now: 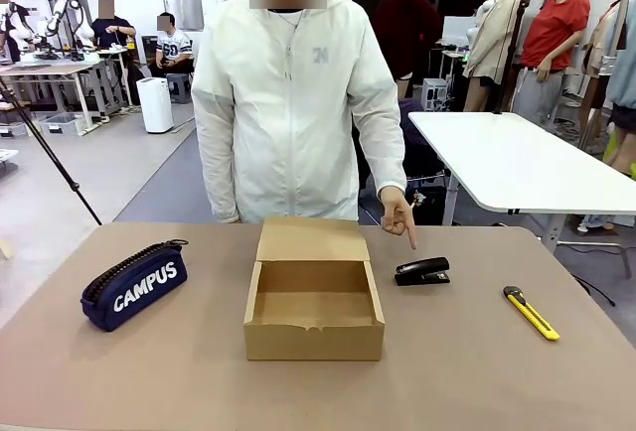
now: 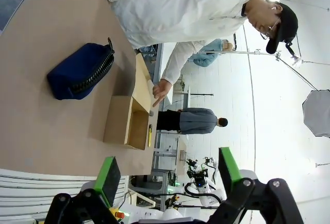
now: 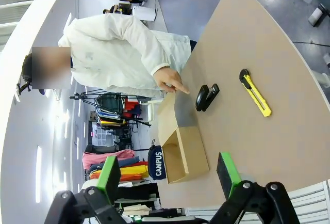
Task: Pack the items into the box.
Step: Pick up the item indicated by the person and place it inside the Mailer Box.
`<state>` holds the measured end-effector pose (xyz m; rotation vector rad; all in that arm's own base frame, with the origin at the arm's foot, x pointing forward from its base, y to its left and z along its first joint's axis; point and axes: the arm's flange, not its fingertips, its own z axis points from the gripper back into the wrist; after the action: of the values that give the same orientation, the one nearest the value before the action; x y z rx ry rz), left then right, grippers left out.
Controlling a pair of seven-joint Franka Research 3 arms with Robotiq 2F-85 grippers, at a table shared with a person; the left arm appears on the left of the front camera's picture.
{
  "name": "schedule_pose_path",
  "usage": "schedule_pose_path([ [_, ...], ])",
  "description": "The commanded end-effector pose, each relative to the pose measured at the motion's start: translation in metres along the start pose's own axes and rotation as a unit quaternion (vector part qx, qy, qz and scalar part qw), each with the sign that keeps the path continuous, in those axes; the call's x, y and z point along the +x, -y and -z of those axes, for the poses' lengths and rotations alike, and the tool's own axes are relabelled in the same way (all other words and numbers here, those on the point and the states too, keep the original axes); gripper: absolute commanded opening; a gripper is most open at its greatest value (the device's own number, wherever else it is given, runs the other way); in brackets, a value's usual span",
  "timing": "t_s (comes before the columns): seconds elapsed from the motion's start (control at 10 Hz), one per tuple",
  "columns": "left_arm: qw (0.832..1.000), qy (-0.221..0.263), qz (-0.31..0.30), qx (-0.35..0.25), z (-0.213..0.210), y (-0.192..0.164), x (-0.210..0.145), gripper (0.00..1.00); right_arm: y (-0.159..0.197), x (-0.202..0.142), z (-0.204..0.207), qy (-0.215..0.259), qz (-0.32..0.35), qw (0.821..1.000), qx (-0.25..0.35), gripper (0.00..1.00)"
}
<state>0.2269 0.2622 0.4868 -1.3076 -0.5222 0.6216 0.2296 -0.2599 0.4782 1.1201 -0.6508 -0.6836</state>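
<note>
The brown cardboard box [image 1: 314, 308] sits open at the table's middle, flap lid lying back toward the person. A navy "CAMPUS" pencil case [image 1: 133, 285] lies left of it. Right of the box rests a small black stapler [image 1: 422, 271], and the person's hand [image 1: 398, 215] points a finger down at it. Farther right lies a yellow-and-black utility knife [image 1: 530, 313]. My left gripper [image 2: 167, 175] is open, high above the table, looking at the pencil case [image 2: 81, 72] and box [image 2: 126, 121]. Also open and aloft, my right gripper [image 3: 168, 174] faces the stapler [image 3: 206, 97], knife [image 3: 254, 92] and box [image 3: 181, 146].
A person in a white jacket [image 1: 296, 103] stands at the far side of the brown table [image 1: 477, 371]. A white table [image 1: 517, 158] stands behind on the right. Free tabletop lies in front of the box and between the objects.
</note>
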Motion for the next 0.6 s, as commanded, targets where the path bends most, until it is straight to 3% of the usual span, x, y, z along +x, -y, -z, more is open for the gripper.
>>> schedule_pose_path([
  [0.0,1.0,-0.002,0.007,-0.005,-0.002,0.0,-0.001,1.0,-0.018,0.007,0.021,-0.046,-0.027,0.997,-0.052,1.0],
  [0.2,1.0,-0.002,0.007,-0.005,-0.002,0.0,-0.001,1.0,-0.068,0.026,0.102,-0.124,-0.122,0.968,-0.182,1.0],
  [0.3,1.0,-0.002,0.007,-0.005,-0.002,0.0,-0.001,1.0,-0.088,0.028,0.15,-0.16,-0.177,0.941,-0.24,1.0],
  [0.5,1.0,-0.002,0.007,-0.005,-0.002,0.0,-0.001,1.0,-0.114,-0.003,0.25,-0.198,-0.318,0.853,-0.364,1.0],
])
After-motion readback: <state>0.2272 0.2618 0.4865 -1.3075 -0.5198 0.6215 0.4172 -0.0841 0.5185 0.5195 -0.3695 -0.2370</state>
